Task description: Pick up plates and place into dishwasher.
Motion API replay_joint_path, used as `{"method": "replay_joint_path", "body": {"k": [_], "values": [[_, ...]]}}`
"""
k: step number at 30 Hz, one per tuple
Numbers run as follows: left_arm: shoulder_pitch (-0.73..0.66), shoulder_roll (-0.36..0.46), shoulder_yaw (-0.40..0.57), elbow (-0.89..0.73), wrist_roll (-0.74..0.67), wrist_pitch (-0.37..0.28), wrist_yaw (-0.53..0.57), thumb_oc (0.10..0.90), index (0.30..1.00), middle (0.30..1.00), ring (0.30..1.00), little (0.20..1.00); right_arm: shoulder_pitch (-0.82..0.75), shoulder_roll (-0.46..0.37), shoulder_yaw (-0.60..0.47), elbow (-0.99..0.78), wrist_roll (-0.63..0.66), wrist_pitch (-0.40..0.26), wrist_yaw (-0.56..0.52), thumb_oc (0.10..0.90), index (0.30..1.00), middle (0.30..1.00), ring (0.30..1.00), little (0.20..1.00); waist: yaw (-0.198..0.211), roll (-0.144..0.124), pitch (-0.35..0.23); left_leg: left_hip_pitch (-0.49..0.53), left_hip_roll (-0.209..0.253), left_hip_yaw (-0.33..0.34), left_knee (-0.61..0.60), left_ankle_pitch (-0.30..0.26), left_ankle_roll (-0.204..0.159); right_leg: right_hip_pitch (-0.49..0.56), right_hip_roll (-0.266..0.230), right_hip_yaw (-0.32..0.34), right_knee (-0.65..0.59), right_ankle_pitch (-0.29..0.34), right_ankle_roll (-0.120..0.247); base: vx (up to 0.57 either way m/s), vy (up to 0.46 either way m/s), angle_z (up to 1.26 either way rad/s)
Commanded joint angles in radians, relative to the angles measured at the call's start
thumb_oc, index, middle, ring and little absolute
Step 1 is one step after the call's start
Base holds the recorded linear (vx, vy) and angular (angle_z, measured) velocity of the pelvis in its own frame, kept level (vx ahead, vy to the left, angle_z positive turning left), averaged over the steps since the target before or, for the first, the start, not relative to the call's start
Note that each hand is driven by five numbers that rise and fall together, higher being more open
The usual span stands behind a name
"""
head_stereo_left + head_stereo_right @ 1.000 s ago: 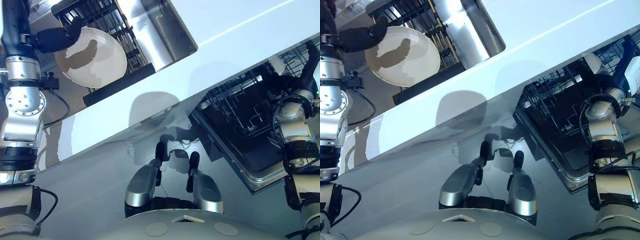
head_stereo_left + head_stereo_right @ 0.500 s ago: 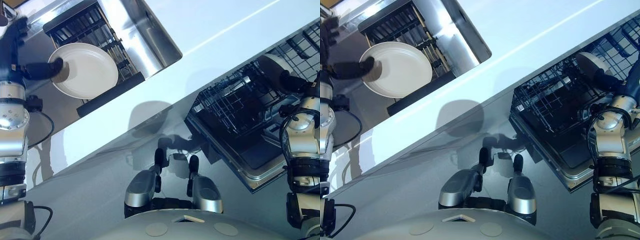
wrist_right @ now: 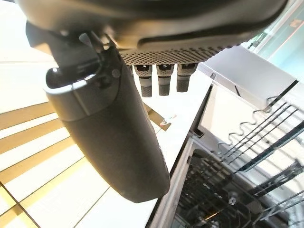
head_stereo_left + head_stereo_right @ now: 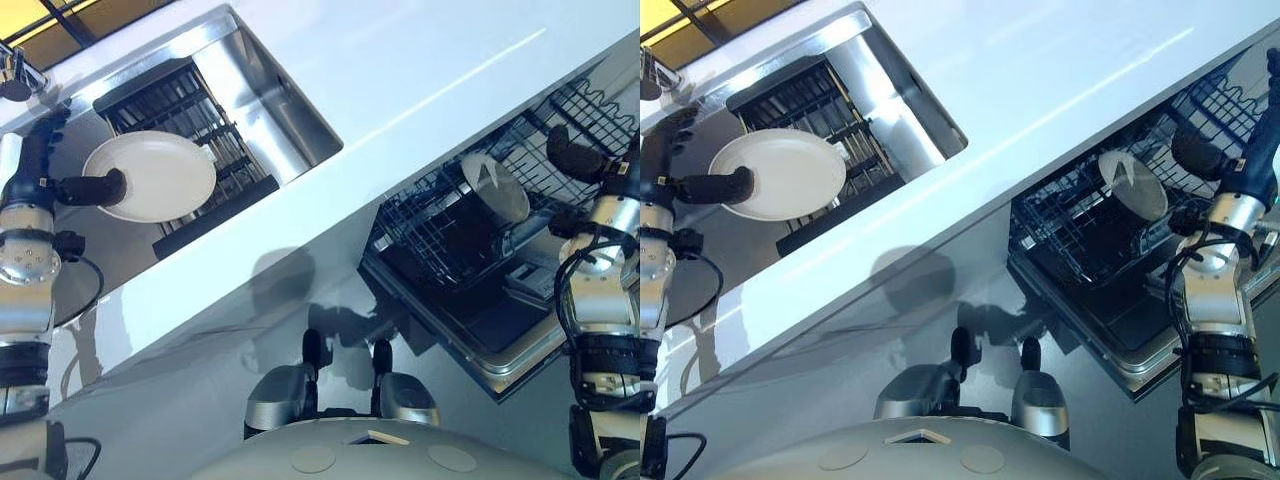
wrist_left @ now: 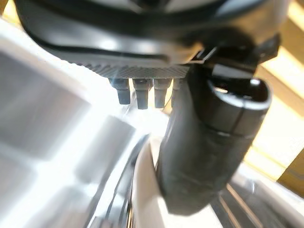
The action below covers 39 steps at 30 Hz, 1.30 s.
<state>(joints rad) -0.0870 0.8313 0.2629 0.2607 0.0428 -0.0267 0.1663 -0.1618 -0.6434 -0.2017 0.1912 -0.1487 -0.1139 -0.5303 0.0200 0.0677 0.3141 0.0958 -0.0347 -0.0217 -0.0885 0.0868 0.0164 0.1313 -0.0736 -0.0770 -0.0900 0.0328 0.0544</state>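
One plate (image 4: 485, 187) already stands in the dishwasher rack (image 4: 440, 225), near its far edge, so we judge the task partly done. A second white plate (image 4: 155, 175) rests on the dish rack (image 4: 190, 110) that sits in the sink (image 4: 290, 120) at the left end of the counter (image 4: 420, 70). In the left wrist view the thumb is over the plate while the fingers stand open, clear of it, so we read this as an open hand, not yet gripping. That plate lies nearly flat, face up toward us; being round it has no long axis, and no edge of it is held yet. Our right hand (image 4: 575, 160) hovers over the rack's right side, holding nothing; its fingers look relaxed in the right wrist view. What remains, we judge, is to grasp the plate in the sink, carry it across the counter to the open dishwasher door (image 4: 480, 330) and stand it among the tines.
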Motion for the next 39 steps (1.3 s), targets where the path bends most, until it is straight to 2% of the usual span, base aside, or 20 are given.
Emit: {"method": "replay_joint_path", "body": {"k": [1,7,12,14,16,20,24,27,33,37,39], "values": [[0.042,0.031,0.140,-0.021,0.012,-0.098,0.100,0.800,0.900,0.900,0.900,0.900,0.029,-0.046,-0.050,-0.039,-0.045,-0.112,0.003,0.800,0.900,0.900,0.900,0.900,-0.005,0.012,-0.187,0.008,-0.053,0.015,0.039,-0.157,0.035,-0.084,0.058,-0.025,0.151,-0.156,0.006,0.01,0.009,-0.04],[0.059,-0.007,0.137,-0.043,0.003,-0.077,0.073,0.800,0.900,0.900,0.900,0.900,0.032,-0.032,-0.035,-0.042,-0.052,-0.102,0.001,0.800,0.900,0.900,0.900,0.900,0.002,0.003,-0.192,0.017,-0.051,0.006,0.037,-0.158,0.036,-0.075,0.062,-0.028,0.152,-0.160,0.004,0.00,0.000,0.00],[0.045,-0.046,0.121,-0.046,-0.169,-0.022,-0.043,0.800,0.900,0.900,0.900,0.900,0.020,-0.035,-0.023,-0.039,-0.046,-0.098,0.013,0.800,0.900,0.900,0.900,0.900,0.007,0.001,-0.194,0.019,-0.052,-0.003,0.046,-0.163,0.037,-0.068,0.065,-0.026,0.151,-0.163,0.003,0.00,0.000,0.00],[0.040,-0.062,0.115,-0.046,-0.175,-0.026,-0.049,0.800,0.900,0.900,0.900,0.900,0.018,-0.030,-0.018,-0.039,-0.055,-0.103,0.015,0.800,0.900,0.900,0.900,0.900,0.008,0.002,-0.194,0.019,-0.052,-0.006,0.048,-0.163,0.037,-0.068,0.066,-0.026,0.153,-0.163,0.002,0.00,0.000,0.00],[0.032,-0.061,0.106,-0.045,-0.152,-0.060,-0.028,0.800,0.900,0.900,0.900,0.900,0.013,-0.031,-0.008,-0.040,-0.055,-0.101,0.018,0.800,0.900,0.900,0.900,0.900,0.007,0.003,-0.193,0.021,-0.050,-0.007,0.045,-0.160,0.034,-0.067,0.067,-0.028,0.153,-0.164,0.001,0.00,0.000,0.00],[0.015,-0.071,0.101,-0.090,-0.244,-0.175,0.020,0.800,0.900,0.900,0.900,0.900,0.012,-0.026,-0.001,-0.026,-0.045,-0.104,0.024,0.800,0.900,0.900,0.900,0.900,0.006,0.003,-0.195,0.023,-0.048,-0.007,0.038,-0.156,0.030,-0.064,0.066,-0.034,0.149,-0.165,-0.001,0.00,0.000,0.00],[0.003,-0.122,0.112,-0.171,-0.321,-0.268,0.041,0.800,0.900,0.900,0.900,0.900,0.023,0.000,-0.001,-0.008,-0.063,-0.120,0.031,0.800,0.900,0.900,0.900,0.900,0.006,0.004,-0.200,0.031,-0.045,-0.011,0.020,-0.149,0.026,-0.059,0.068,-0.035,0.142,-0.164,-0.002,0.00,0.000,0.00],[0.004,-0.141,0.110,-0.205,-0.297,-0.296,0.064,0.800,0.900,0.900,0.900,0.900,0.035,0.017,0.005,-0.011,-0.071,-0.117,0.032,0.800,0.900,0.900,0.900,0.900,0.004,0.006,-0.203,0.033,-0.043,-0.014,0.012,-0.146,0.022,-0.057,0.068,-0.036,0.138,-0.163,-0.002,0.02,-0.009,0.02],[0.009,-0.151,0.104,-0.209,-0.278,-0.295,0.080,0.800,0.900,0.900,0.900,0.900,0.052,0.029,0.014,-0.011,-0.065,-0.107,0.047,0.800,0.900,0.900,0.900,0.900,-0.002,0.009,-0.203,0.034,-0.042,-0.015,0.008,-0.142,0.019,-0.056,0.068,-0.034,0.129,-0.158,-0.002,0.00,0.000,0.00],[0.013,-0.149,0.105,-0.210,-0.252,-0.355,0.133,0.800,0.900,0.900,0.900,0.900,0.058,0.032,0.022,-0.003,-0.065,-0.109,0.056,0.800,0.900,0.900,0.900,0.900,-0.005,0.013,-0.199,0.033,-0.042,-0.011,0.006,-0.140,0.018,-0.056,0.065,-0.036,0.123,-0.153,-0.001,0.00,0.000,0.00],[0.012,-0.147,0.107,-0.217,-0.189,-0.383,0.194,0.800,0.900,0.900,0.900,0.900,0.060,0.034,0.026,0.003,-0.066,-0.115,0.054,0.800,0.900,0.900,0.900,0.900,-0.006,0.014,-0.199,0.033,-0.041,-0.010,0.005,-0.140,0.017,-0.055,0.064,-0.036,0.120,-0.152,-0.001,0.00,0.000,0.00]]}}
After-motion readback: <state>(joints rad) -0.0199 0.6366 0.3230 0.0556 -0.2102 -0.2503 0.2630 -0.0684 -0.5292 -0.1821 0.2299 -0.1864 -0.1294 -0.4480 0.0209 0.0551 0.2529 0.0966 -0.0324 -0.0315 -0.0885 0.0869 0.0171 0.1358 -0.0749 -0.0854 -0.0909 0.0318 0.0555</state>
